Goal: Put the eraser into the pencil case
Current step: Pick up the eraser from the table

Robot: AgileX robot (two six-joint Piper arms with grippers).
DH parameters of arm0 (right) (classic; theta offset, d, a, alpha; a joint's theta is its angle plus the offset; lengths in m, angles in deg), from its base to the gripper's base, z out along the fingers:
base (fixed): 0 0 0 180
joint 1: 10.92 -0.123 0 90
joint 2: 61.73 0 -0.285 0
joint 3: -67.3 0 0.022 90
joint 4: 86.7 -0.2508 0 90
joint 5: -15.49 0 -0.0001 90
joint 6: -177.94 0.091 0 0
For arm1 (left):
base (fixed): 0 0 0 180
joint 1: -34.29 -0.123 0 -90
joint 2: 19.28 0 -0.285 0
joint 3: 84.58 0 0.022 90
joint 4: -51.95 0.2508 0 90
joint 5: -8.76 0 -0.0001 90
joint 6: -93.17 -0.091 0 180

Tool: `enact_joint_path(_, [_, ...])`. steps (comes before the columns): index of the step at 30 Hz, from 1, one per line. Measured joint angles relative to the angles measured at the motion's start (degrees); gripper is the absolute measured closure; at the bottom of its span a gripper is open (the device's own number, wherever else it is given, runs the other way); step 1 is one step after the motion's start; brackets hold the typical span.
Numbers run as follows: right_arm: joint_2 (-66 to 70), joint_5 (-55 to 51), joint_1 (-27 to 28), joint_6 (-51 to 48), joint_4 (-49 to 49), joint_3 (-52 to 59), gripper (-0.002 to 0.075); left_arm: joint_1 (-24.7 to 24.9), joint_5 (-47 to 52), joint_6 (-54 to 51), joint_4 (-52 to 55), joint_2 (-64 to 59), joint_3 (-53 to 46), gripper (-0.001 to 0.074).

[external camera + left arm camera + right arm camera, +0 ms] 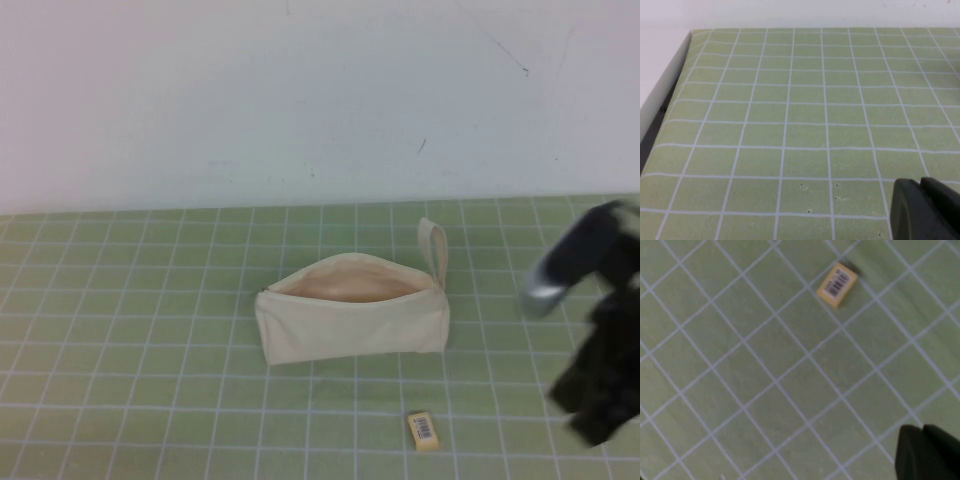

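A plain white wall [300, 90] runs behind a bench [120, 380] covered by a green mat ruled in white grid lines. Centre stage, the pencil case [350, 322] lies lengthwise on the mat, zip mouth gaping towards the wall, pale beige lining on show, its small loop strap [433, 245] sticking out at the end nearer the robot's right. Down in front of it, nearer the robot and just off that same end, sits the eraser [424, 430], flat on the mat, barcode label up, apart from the pouch. The right wrist view picks it up too [837, 284], lying alone on the grid. The right hand [600, 395] hangs over the bench's right edge, a blurred black shape with a silver arm link above it, off to the side of the eraser and touching nothing; whether its fingers are apart or together, I cannot tell. The left hand [925, 210] shows only as a dark tip over bare mat near the bench's left edge; again, I cannot tell.
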Motion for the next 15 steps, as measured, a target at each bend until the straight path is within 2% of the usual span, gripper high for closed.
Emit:
enact_joint_path(2, [3.22,3.7,-6.14,4.51,3.03,0.0,0.0726,0.0,0.0,0.0,0.0,0.0,0.0,0.0736])
enact_joint_path(5, [8.28,10.07,-12.29,9.54,4.42,-0.1,0.0726,0.0,0.0,0.0,0.0,0.0,0.0,0.0736])
enact_joint_path(9, [14.29,16.12,-15.13,14.19,4.51,-0.52,0.0694,0.0,0.0,0.0,0.0,0.0,0.0,0.0736])
enact_joint_path(12, [18.36,17.65,-15.17,15.89,4.84,-0.52,0.0592,0.0,0.0,0.0,0.0,0.0,0.0,0.0736])
enact_joint_path(15, [21.18,19.0,-15.17,18.59,6.57,-0.52,0.043,0.0,0.0,0.0,0.0,0.0,0.0,0.0736])
